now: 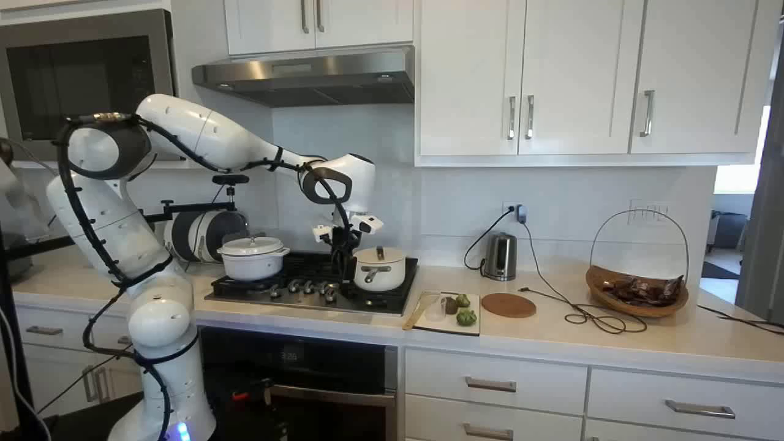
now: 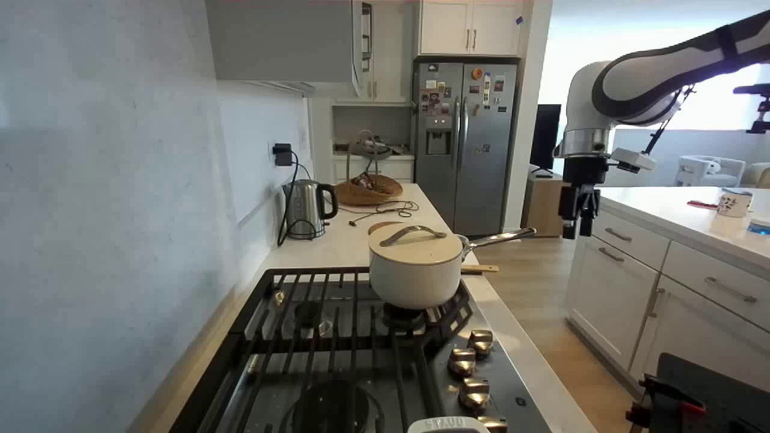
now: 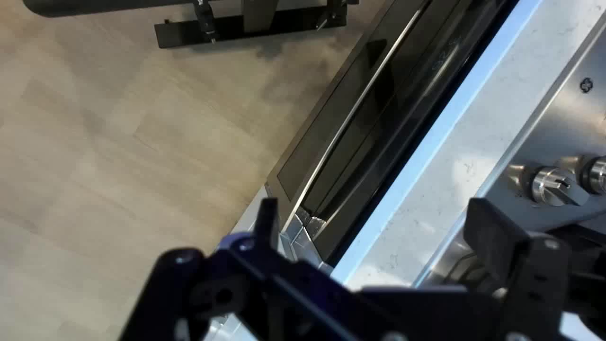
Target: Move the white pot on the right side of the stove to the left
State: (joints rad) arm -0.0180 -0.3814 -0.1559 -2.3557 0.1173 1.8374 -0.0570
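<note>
White pot (image 2: 415,278) is seated at the stove's (image 2: 337,344) right front, handle (image 2: 502,239) pointed frontward. Tool (image 3: 373,213) released, nothing held. Handle should be clamped squarely, pot lifted level, lid (image 2: 421,254) kept on.

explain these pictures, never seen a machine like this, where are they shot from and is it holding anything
The white machine is a robot arm ending in a two-fingered gripper. Two pictures come from cameras standing apart from it; the third looks down from its wrist, past the fingers to the floor and counter.

On the black stove sit a smaller, long-handled white pot and a larger white pot, both lidded. The counter also carries a board with green items, a round brown mat, a metal kettle and a basket.

Nothing is held: the fingers stand apart.
</note>
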